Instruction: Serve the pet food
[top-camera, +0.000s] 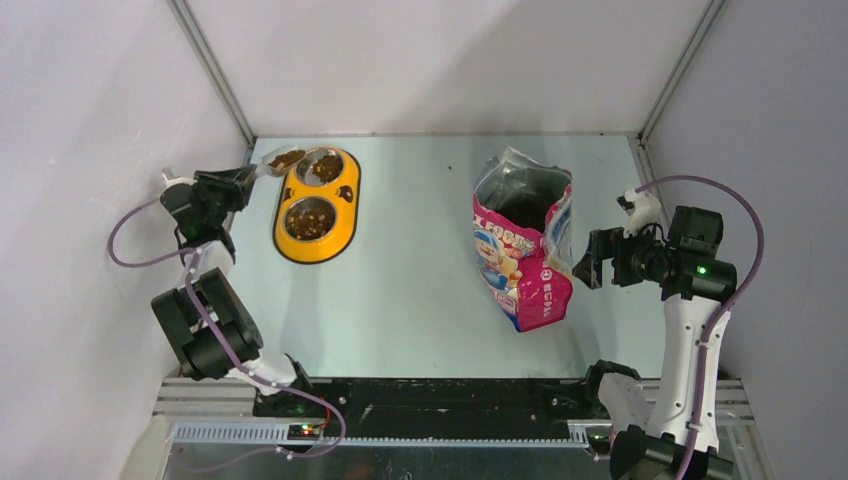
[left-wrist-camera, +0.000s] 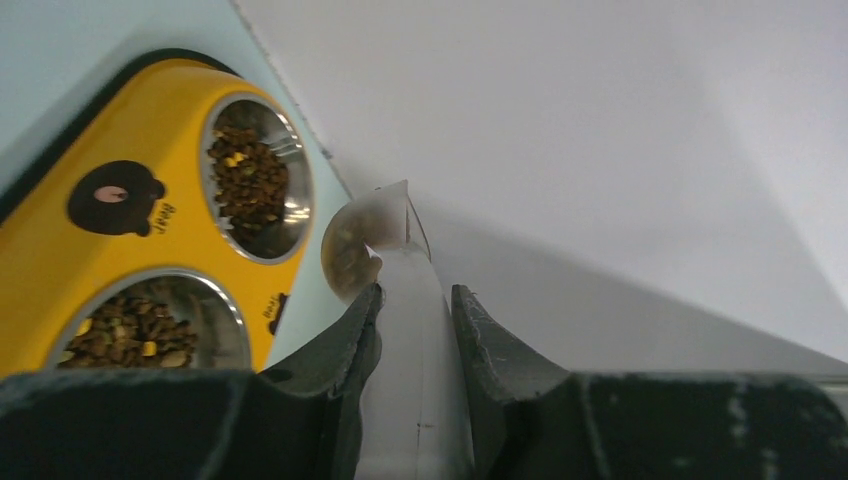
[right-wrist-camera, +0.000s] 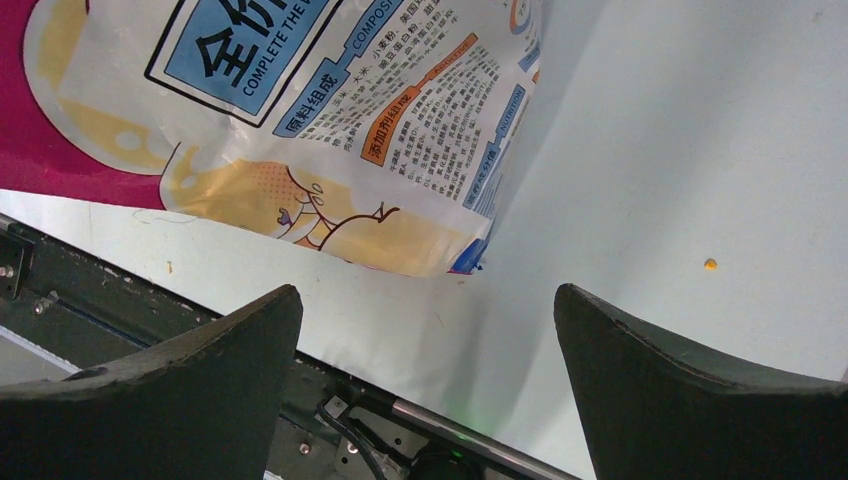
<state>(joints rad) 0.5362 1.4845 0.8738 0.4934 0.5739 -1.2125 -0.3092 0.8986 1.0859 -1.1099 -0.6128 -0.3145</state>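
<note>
Pale blue-green table (top-camera: 420, 310) fills the floor of a white-walled booth, and I work over it with two arms.

Counted: one yellow double feeder (top-camera: 346, 215) at the far left, with two steel bowls in it, one clear plastic scoop (top-camera: 272, 164), and one pink and blue pet food bag (top-camera: 520, 255) standing open right of centre. One stray yellow pellet (right-wrist-camera: 709, 264) lies on the bare table near the bag.

The pet food (top-camera: 288, 158) sits in three brown heaps. One is in the far bowl (top-camera: 326, 167), one in the near bowl (top-camera: 310, 217) and one in the head of the scoop. The scoop's heap is drawn out along the scoop. Its long axis runs left to right, slanting slightly far, and it points at the far bowl from just beside the feeder's far left rim. Whether the scoop touches that rim I cannot tell. The two bowl heaps are round and lie one behind the other along the feeder's near-to-far length.

My left gripper (left-wrist-camera: 417, 295) is clamped on the scoop's handle, a finger pressed against each side of it.

My right gripper (right-wrist-camera: 425, 295) hangs with its fingers spread wide and nothing between them. It is just right of the bag, high over the table.
</note>
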